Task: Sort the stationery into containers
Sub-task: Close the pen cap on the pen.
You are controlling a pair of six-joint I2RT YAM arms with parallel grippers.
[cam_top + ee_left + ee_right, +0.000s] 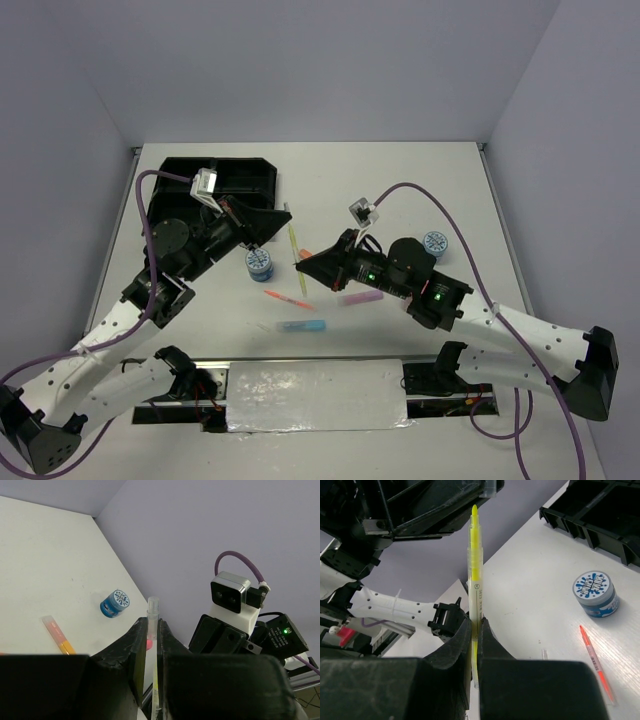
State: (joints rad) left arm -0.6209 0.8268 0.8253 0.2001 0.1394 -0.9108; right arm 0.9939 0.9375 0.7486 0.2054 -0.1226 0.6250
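Blue highlighter (300, 326) and pink pen (287, 299) lie near the front, small lidded tub beside them. Both arms reach inward, left gripper (285, 214) pinching the pen's clear cap, right gripper (301, 261) the raised yellow pen (293, 240) beside the black tray (250, 172).

Light: bright, even, from above your white table (400, 190).
Shadows: soft, faint beneath the arms.
Blur: black fingers (455, 650) at 6 o'clock of your wrist views; thin yellow pen (475, 580) sharp.

The pen (475, 580) is yellow, the tray (250, 180) black, the tub's lid (259, 263) blue-and-white patterned, one highlighter (360, 298) purple.
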